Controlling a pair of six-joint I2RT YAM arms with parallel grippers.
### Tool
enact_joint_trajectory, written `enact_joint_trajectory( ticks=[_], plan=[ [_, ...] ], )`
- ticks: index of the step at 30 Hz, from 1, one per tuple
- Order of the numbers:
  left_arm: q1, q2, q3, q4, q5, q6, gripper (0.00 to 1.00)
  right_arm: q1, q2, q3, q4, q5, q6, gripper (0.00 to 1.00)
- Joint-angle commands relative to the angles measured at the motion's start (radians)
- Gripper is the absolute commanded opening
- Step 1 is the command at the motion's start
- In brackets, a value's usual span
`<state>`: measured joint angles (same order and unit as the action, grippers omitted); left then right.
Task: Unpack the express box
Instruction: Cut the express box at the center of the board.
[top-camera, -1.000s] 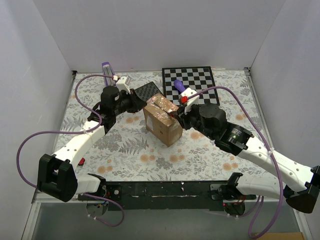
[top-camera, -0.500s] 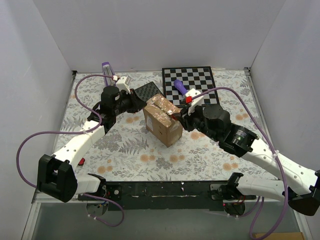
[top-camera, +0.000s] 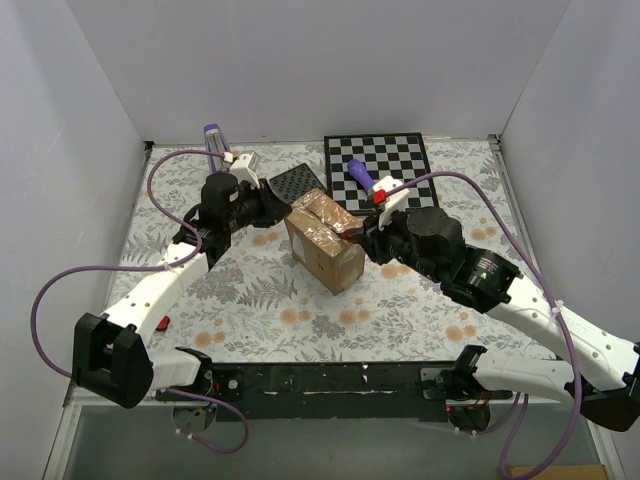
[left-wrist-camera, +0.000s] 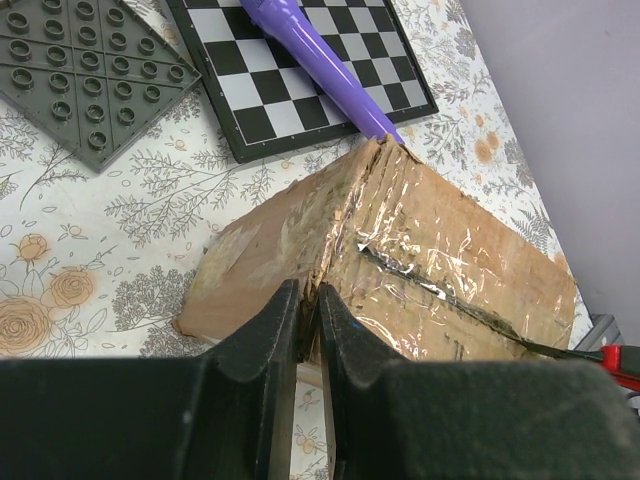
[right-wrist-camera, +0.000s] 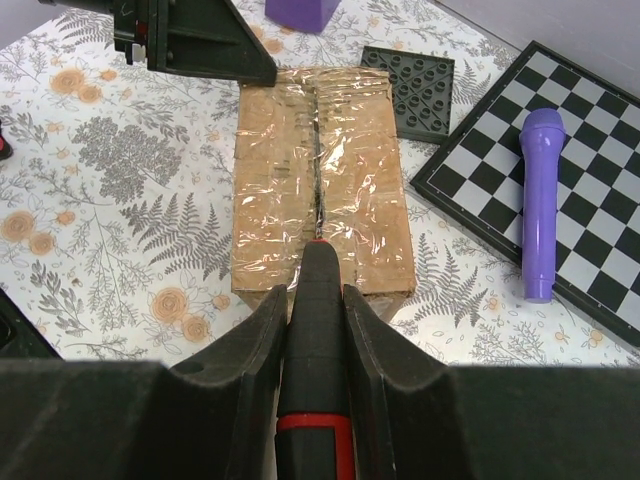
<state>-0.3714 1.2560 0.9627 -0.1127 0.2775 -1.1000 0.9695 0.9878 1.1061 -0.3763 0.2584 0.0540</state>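
Observation:
The express box (top-camera: 322, 243) is a small brown carton with glossy tape, standing mid-table. My left gripper (top-camera: 283, 207) is shut on the box's far-left top edge; in the left wrist view its fingertips (left-wrist-camera: 290, 300) pinch the cardboard lip of the express box (left-wrist-camera: 430, 250). My right gripper (right-wrist-camera: 315, 295) is shut on a black-and-red cutter (right-wrist-camera: 318, 330). The cutter's tip rests on the taped centre seam of the express box (right-wrist-camera: 270, 180), where a dark slit runs along the seam. In the top view my right gripper (top-camera: 358, 232) sits at the box's right side.
A black-and-white chessboard (top-camera: 385, 160) lies at the back right with a purple pen-like stick (top-camera: 358, 172) on its near-left corner. A dark grey studded plate (top-camera: 297, 181) lies behind the box. A purple block (top-camera: 213, 135) stands at the back left. White walls enclose the table.
The right arm has shifted slightly to the right with the cutter still on the box top. The left gripper keeps its hold, and the box has nudged slightly left.

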Motion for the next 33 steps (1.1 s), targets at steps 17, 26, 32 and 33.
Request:
enact_joint_trajectory(
  ticks=[17,26,32,33],
  plan=[
    [0.026,-0.021,0.033,-0.047,-0.175,0.014,0.00,-0.003,0.008,0.106,-0.337,-0.031,0.010,0.01],
    [0.026,-0.024,0.037,-0.062,-0.210,0.008,0.00,-0.003,0.028,0.150,-0.432,-0.047,0.020,0.01],
    [0.026,-0.036,0.041,-0.076,-0.244,0.003,0.00,-0.003,0.035,0.178,-0.490,-0.047,0.018,0.01],
    [0.026,-0.040,0.041,-0.077,-0.254,0.002,0.00,-0.002,0.035,0.182,-0.495,-0.048,0.018,0.01]
  ],
)
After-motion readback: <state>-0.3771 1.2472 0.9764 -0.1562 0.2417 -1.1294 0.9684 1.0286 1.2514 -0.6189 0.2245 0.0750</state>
